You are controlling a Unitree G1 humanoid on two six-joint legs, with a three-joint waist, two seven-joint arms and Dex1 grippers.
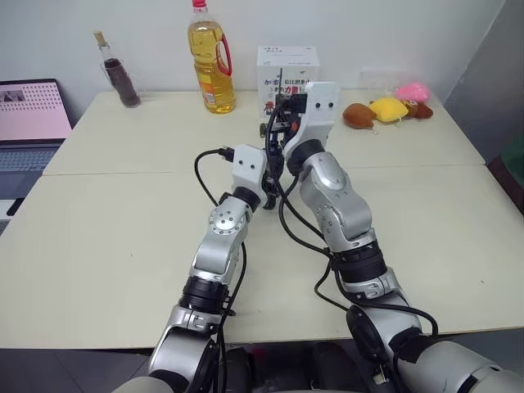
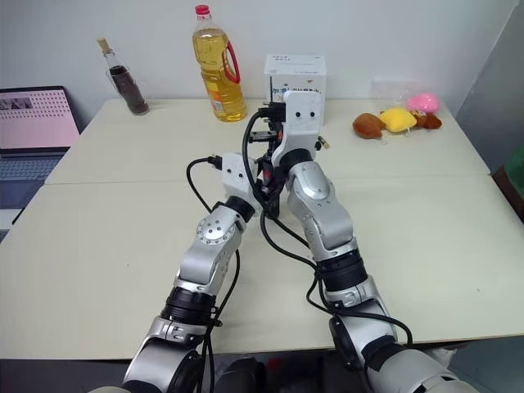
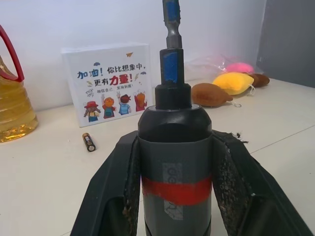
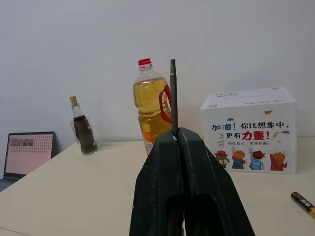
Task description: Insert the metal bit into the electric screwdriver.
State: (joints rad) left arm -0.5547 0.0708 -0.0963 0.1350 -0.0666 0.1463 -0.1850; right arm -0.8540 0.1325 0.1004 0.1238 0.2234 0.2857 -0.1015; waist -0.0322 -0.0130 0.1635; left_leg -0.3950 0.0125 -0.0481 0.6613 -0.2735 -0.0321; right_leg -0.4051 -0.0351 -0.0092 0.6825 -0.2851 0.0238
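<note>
From the left eye view, we see both arms reach out over the pale tabletop (image 1: 98, 246), and the left gripper (image 1: 274, 176) and right gripper (image 1: 282, 110) meet in the middle, above it. An oil bottle (image 1: 211, 61), a small dark bottle (image 1: 121, 78), a white box (image 1: 286, 70) and soft toys (image 1: 389, 109) sit along the far side, well apart from the work.

In the left wrist view, the left gripper is closed tight on the electric screwdriver (image 3: 174, 162), near its red band. We think it is stiff and a bit heavy, so the thick body is the good place to hold. A little battery (image 3: 88, 141) lies by the box.

In the right wrist view, the right gripper is pinched shut on the metal bit (image 4: 173, 93), which stands straight up. We think it is thin, hard and slippery (easy to tip), so hold it low.
</note>
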